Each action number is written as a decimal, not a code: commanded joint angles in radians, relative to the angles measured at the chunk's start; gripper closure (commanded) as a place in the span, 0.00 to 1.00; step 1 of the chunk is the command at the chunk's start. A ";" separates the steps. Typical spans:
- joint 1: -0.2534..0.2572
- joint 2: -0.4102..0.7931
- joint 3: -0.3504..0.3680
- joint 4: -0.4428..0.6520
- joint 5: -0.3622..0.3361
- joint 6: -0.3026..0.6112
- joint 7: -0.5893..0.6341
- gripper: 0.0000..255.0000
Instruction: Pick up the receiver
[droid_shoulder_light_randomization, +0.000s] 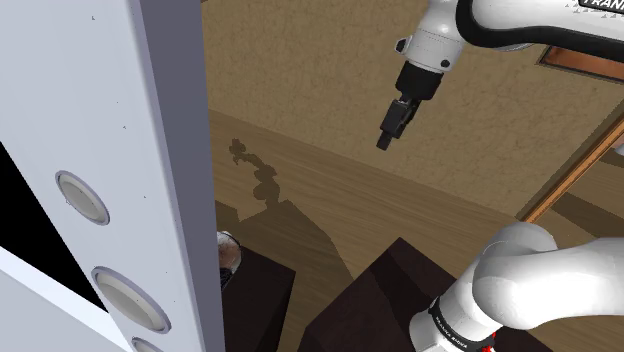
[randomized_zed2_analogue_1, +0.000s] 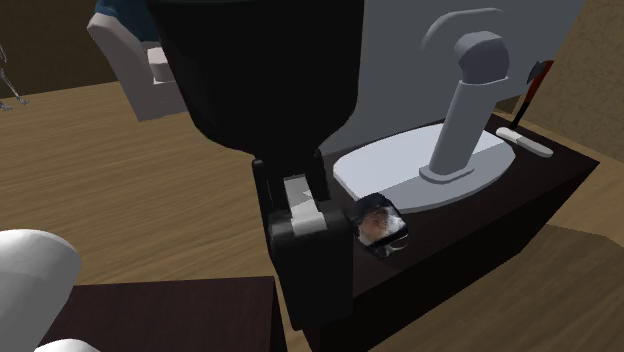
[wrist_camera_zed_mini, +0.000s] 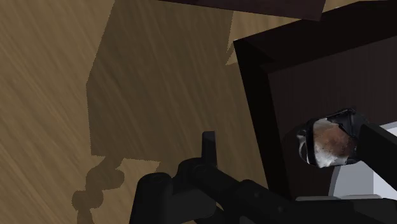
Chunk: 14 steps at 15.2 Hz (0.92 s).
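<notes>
Receiver (droid_shoulder_light_randomization: 228, 250) on table (droid_shoulder_light_randomization: 265, 295), end effector (droid_shoulder_light_randomization: 385, 143) well apart

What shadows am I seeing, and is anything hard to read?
Shoulder view: the gripper hangs over the wood floor, which carries a knobbly arm shadow. Wrist view: a blocky shadow lies on the floor beside the dark desk; the small round thing at its edge catches light. Second exterior view: a black bulk up front reads as a flat silhouette.
</notes>
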 joint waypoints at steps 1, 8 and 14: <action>0.000 0.000 0.000 0.000 0.000 0.000 0.000 0.00; 0.042 0.108 0.151 -0.044 0.038 0.153 0.120 0.00; 0.063 0.252 0.282 -0.035 0.041 0.282 0.231 0.00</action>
